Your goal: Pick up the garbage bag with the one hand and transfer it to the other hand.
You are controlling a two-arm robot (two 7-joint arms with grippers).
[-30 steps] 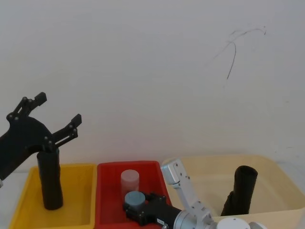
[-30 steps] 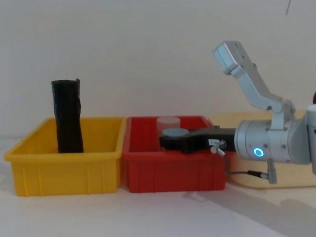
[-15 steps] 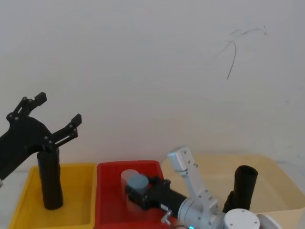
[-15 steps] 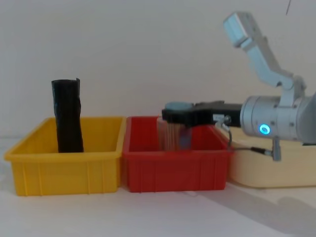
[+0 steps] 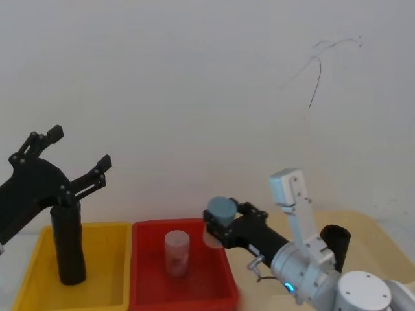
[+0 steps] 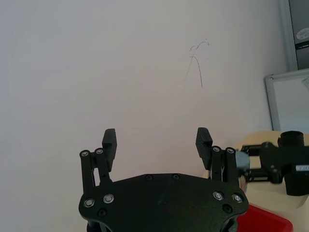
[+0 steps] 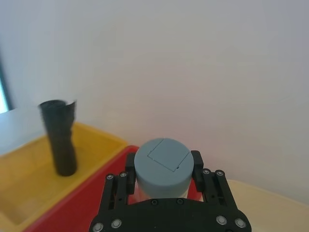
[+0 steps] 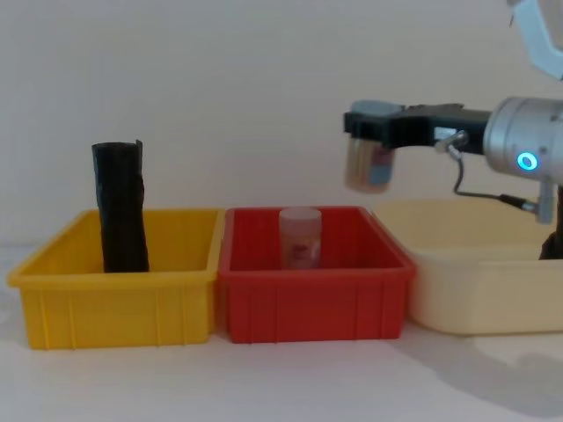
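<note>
The garbage bag (image 5: 338,237), a black roll with a plain top, stands in the beige bin (image 5: 384,241) at the right, its lower part hidden behind my right arm. My right gripper (image 5: 220,225) hangs above the seam between the red and beige bins, shut on a clear jar with a grey lid (image 8: 369,156), well left of the bag. In the right wrist view the grey lid (image 7: 161,166) sits between the fingers. My left gripper (image 5: 79,148) stays raised and open over the yellow bin, far from the bag; it is open in the left wrist view (image 6: 156,139) too.
A second black roll (image 8: 120,207) with a loose corner at its top stands in the yellow bin (image 8: 114,303). The red bin (image 8: 312,294) in the middle holds another clear jar (image 8: 300,236). A white wall stands close behind the bins.
My right gripper has lifted the grey-lidded jar out of the red bin and carried it up and rightward toward the beige bin. The left arm has not moved.
</note>
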